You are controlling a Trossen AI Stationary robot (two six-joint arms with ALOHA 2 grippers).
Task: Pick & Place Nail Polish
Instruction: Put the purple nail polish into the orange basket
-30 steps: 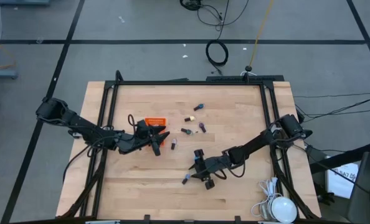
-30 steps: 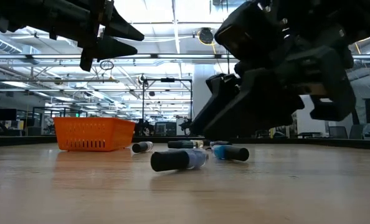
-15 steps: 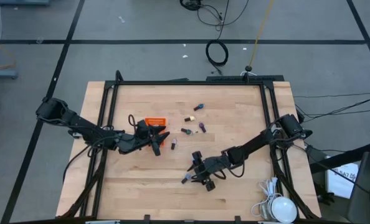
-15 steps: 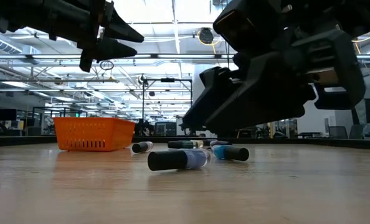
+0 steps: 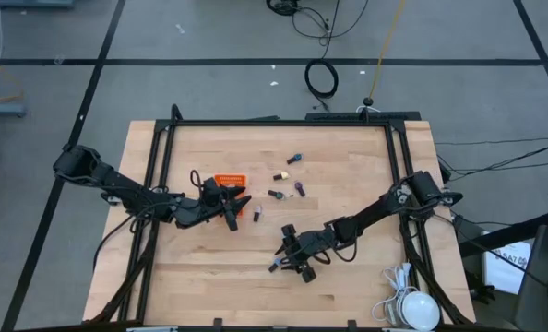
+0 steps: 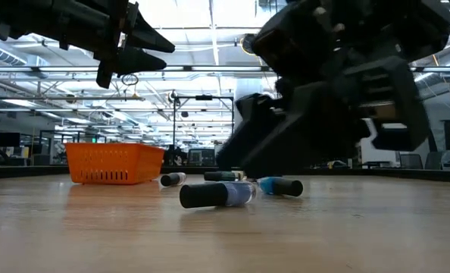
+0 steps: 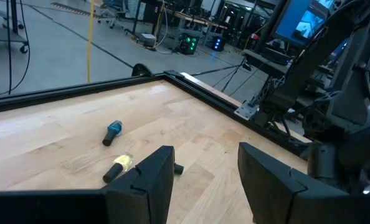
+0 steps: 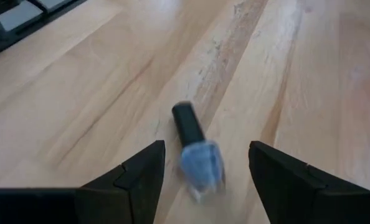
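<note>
Several small nail polish bottles lie on their sides on the wooden table: a blue one (image 5: 295,158), a yellow one (image 5: 280,175), a purple one (image 5: 299,188) and a dark one (image 5: 257,214). Nearer the front lies a pale blue bottle with a black cap (image 8: 197,149) (image 6: 217,194). My right gripper (image 8: 203,180) (image 5: 283,256) stands open low over the table, one finger on each side of that bottle's glass end, apart from it. My left gripper (image 5: 234,211) (image 7: 200,180) hangs open and empty above the table, beside the orange mesh basket (image 5: 229,180).
A black frame rail (image 5: 160,184) runs along the table's left, far and right sides. A white round lamp-like object with a coiled cord (image 5: 418,311) sits at the near right corner. Bare wood lies toward the near left of the table.
My right arm has edged a little way across the table, bringing its gripper closer over the pale blue bottle. The bottle lies where it was. My left arm has kept still.
</note>
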